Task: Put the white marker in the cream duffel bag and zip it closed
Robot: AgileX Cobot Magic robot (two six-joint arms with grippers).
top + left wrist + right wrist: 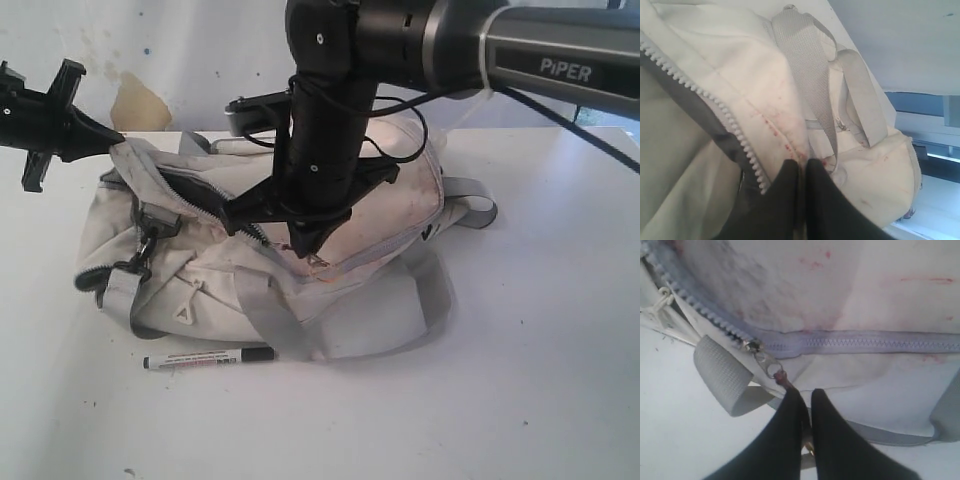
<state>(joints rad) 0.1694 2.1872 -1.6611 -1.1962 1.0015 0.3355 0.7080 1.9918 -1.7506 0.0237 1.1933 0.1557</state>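
The cream duffel bag (350,200) lies on its side mid-table, its zipper (215,205) open along the left part. The white marker (210,358) lies on the table in front of the bag, outside it. My left gripper (112,140) is shut on the fabric edge of the bag's left end beside the zipper teeth (715,107), seen closer in the left wrist view (802,162). Above the bag's middle, my right gripper (303,250) is shut on the zipper pull (780,375), just behind the slider (752,346). The right gripper (804,392) shows closed zipper beyond the slider.
The white table (520,380) spreads around the bag. A grey webbing handle (275,320) drapes over the bag's front, and a grey strap (480,205) sticks out at its right end. A stained wall (140,100) stands behind.
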